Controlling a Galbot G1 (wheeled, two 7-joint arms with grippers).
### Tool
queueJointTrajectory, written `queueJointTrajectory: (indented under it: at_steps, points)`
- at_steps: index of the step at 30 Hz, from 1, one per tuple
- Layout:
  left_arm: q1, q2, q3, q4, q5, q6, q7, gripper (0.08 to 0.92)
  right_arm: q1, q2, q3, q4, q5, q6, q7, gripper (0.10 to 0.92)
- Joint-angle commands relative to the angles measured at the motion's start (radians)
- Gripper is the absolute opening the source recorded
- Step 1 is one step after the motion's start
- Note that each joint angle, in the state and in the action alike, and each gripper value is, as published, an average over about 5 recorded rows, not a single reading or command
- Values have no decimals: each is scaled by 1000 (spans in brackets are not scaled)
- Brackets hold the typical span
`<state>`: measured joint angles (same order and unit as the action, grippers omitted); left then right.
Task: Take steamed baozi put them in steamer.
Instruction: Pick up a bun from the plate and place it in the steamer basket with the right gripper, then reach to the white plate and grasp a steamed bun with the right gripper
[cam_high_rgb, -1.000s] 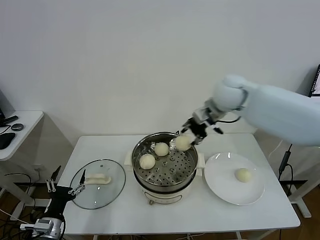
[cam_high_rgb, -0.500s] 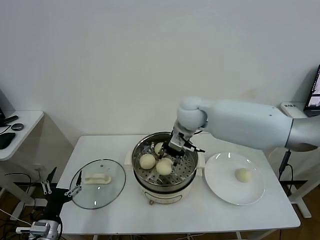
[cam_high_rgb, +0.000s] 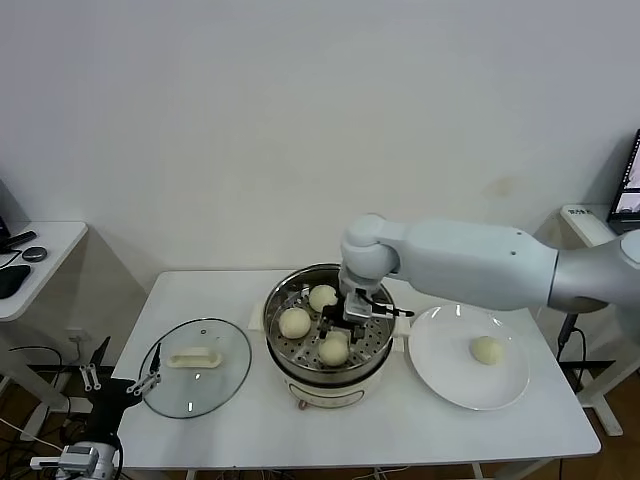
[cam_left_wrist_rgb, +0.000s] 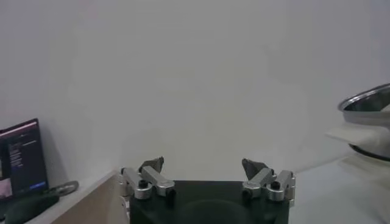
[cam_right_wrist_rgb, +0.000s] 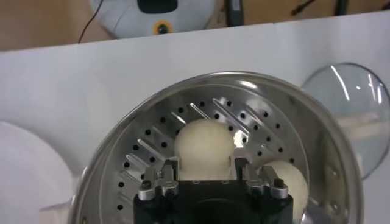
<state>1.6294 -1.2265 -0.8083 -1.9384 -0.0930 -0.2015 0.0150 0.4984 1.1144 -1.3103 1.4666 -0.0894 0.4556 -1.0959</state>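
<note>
Bun going into steamer
Right tool straddles it with fingers loosening, to set it on the tray; left tool waits spread.

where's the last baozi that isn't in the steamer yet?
Head view: the last baozi sits alone on the white plate, on the table's right side, just right of the steamer.
</note>
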Motion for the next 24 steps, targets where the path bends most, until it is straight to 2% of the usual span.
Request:
queueJointTrajectory:
  at_steps: [1, 5, 8, 14, 19, 24]
  points:
    - [1, 0, -3, 4, -1, -2, 1, 823, -6, 5, 6, -6, -15, 35, 11, 666]
    - [0, 2, -3, 4, -2, -2, 1, 823, 40, -21, 32, 0, 22, 6, 6, 777]
    - [-3, 3, -3, 2, -2, -2, 2, 823, 77, -71, 68, 16, 81, -83, -12, 815]
    - [-9, 10, -3, 1, -3, -7, 1, 823, 146, -242, 111, 66, 190, -354, -50, 823]
    - [-19, 26, -3, 10, -5, -9, 2, 823, 152, -451, 119, 114, 207, -650, -75, 823]
    - [-36, 42, 9, 23, -12, -10, 4, 823, 10, -644, 214, 105, 175, -696, -118, 823]
